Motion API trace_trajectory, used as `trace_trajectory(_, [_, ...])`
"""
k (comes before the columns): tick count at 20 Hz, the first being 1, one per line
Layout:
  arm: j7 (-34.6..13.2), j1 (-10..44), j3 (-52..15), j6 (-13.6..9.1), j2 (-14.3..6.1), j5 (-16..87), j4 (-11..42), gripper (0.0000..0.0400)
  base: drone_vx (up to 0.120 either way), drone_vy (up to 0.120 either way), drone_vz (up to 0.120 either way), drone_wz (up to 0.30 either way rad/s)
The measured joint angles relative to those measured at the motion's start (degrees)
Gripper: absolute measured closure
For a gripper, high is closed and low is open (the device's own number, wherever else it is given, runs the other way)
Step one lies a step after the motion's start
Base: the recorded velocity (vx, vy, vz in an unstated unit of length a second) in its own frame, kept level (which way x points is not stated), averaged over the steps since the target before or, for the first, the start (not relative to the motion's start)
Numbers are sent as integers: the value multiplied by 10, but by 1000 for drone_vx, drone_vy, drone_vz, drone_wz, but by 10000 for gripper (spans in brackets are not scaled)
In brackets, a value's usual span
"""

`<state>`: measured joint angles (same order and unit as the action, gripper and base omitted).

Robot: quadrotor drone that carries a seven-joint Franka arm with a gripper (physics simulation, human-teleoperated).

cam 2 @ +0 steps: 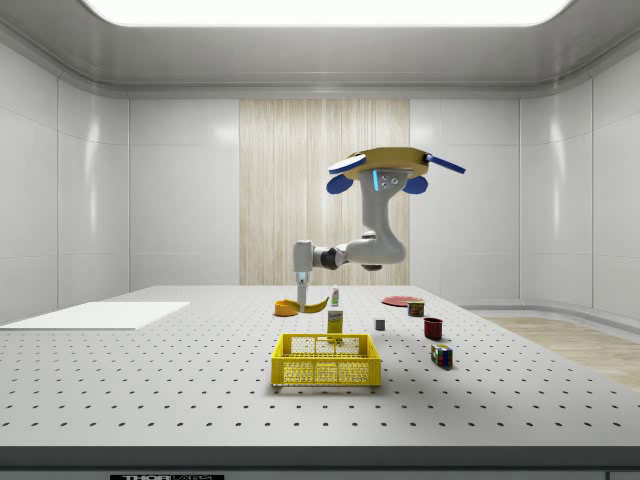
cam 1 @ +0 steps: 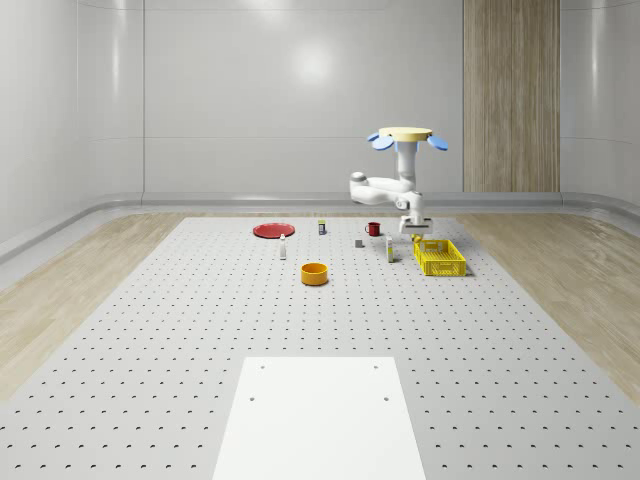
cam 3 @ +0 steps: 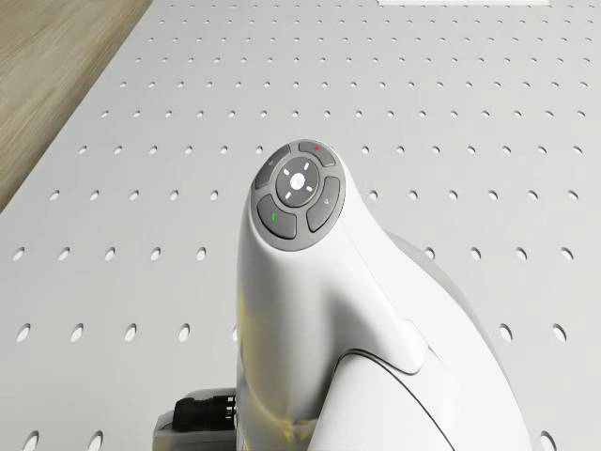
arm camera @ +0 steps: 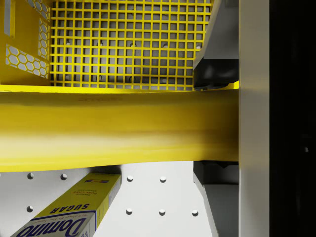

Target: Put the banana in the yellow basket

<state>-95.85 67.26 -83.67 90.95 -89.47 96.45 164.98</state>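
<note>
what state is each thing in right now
drone: hovering above the table, behind the yellow basket in the side view
end effector: shut on the banana, pointing down
banana: held in the air, not yet in the basket
yellow basket: upright on the table, nothing in it
sugar box: standing upright behind the basket in the side view
red mug: upright

Pale glossy panelled walls [cam 1: 250,90] with one wooden panel [cam 1: 510,95] surround a perforated grey table top.
</note>
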Motion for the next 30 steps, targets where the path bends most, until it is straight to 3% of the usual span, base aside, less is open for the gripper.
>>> trace_trajectory(8, [0,0,0,2,-3,-1,0,210,0,120,-5,0])
trace_trajectory(23, [-1,1,-1,6,-6,-2,0,210,0,120,-64,0])
trace_trajectory(30, [-1,2,10,11,-8,7,-1,210,0,17,0,0])
